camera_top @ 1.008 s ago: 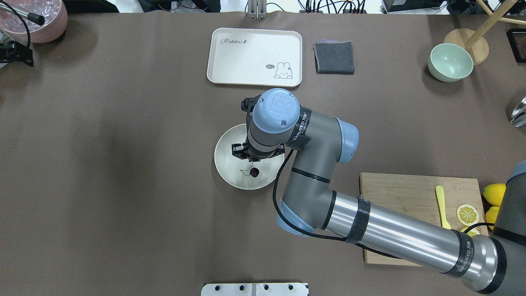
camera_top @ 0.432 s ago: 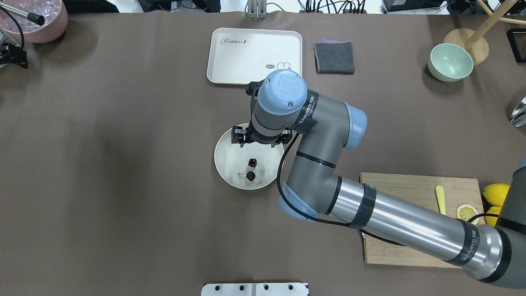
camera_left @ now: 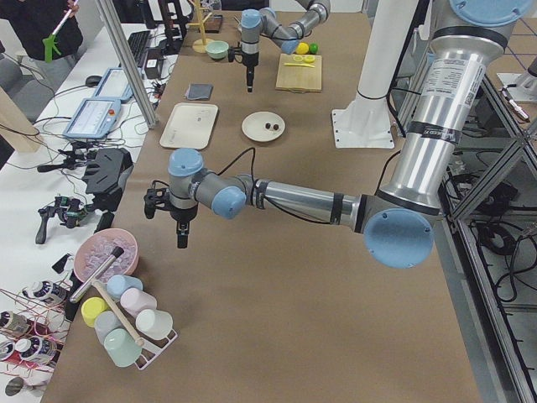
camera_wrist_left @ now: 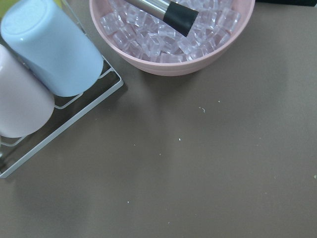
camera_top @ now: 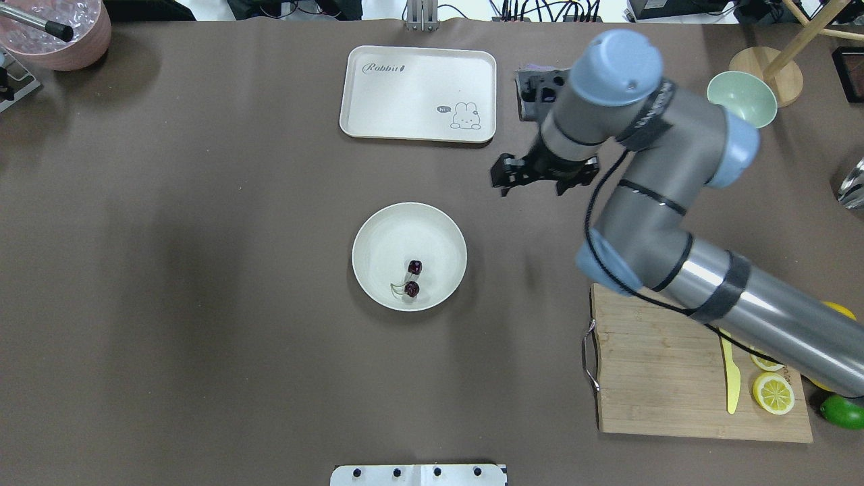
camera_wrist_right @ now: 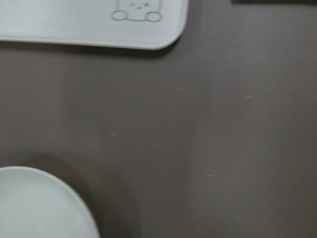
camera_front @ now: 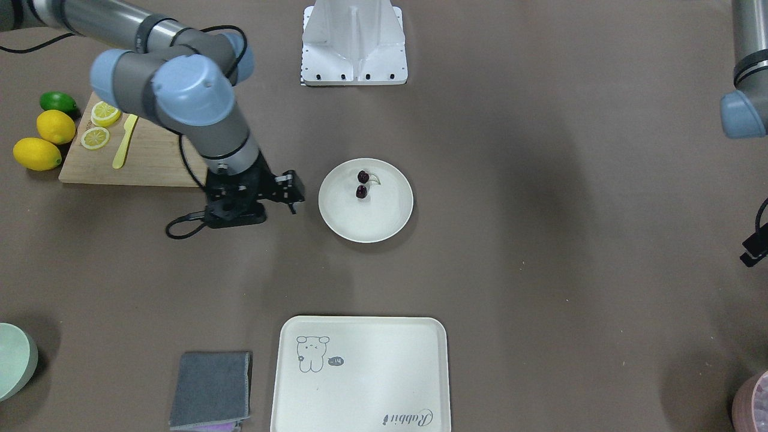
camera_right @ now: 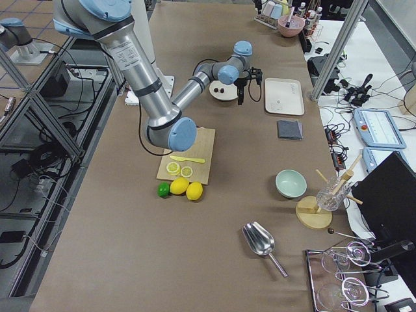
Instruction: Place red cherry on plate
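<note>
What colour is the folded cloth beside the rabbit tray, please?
Dark grey cloth, clearest in the front-facing view.

overhead cam: behind the base mount (camera_top: 418, 476), looking forward and down, plate (camera_top: 432, 233) mid-frame. front cam: opposite, beyond the plate, steep down, left/right mirrored. two end cams look along the table (camera_top: 202, 304), plate far and small. right wrist cam: close, shares plate rim and tray (camera_wrist_right: 74, 25) corner with overhead. left wrist cam: close on pink bowl (camera_wrist_left: 163, 68), far from plate.

Even bright light; soft shadow beside the plate (camera_wrist_right: 39, 208), right-wrist view blurred.
</note>
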Motion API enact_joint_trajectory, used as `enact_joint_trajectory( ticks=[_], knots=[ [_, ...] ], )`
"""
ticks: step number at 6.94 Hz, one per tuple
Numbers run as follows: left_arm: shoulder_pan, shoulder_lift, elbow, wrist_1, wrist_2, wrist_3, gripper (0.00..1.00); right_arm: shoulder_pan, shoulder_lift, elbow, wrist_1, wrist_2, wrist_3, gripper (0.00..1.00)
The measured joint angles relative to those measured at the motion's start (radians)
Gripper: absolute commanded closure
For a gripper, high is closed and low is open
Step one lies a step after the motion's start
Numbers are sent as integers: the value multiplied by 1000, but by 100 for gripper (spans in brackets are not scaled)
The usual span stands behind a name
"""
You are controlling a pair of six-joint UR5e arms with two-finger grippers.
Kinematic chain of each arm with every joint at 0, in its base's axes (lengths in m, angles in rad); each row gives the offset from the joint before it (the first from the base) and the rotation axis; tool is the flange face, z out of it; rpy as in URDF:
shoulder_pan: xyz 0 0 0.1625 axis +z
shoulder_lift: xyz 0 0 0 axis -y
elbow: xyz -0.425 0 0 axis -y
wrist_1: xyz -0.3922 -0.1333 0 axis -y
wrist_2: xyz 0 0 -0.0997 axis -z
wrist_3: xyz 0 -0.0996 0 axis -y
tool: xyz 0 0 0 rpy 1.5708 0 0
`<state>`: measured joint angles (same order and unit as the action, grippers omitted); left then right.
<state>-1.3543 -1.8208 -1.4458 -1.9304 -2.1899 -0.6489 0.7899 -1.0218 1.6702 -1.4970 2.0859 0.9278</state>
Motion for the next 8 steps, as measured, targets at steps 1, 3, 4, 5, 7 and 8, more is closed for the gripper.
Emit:
enact_joint_trajectory(
  ticks=[1,3,4,5,7,8],
  knots=[
    [-47,12,-2,6,-55,38,2,101,-101,28,-6,50,-159,0],
    [-155,46,-58,119,-109,196,2,312,-273,37,-9,161,-453,0],
    [-208,77,-141,258,-115,319,2,423,-360,34,-9,222,-590,0],
    [-251,112,-224,387,-117,429,2,525,-443,25,-9,253,-715,0],
    [-292,176,-286,482,-120,524,2,683,-537,-30,-9,269,-868,0],
    [-295,200,-288,481,-121,533,2,730,-558,-66,-7,270,-908,0]
  ],
)
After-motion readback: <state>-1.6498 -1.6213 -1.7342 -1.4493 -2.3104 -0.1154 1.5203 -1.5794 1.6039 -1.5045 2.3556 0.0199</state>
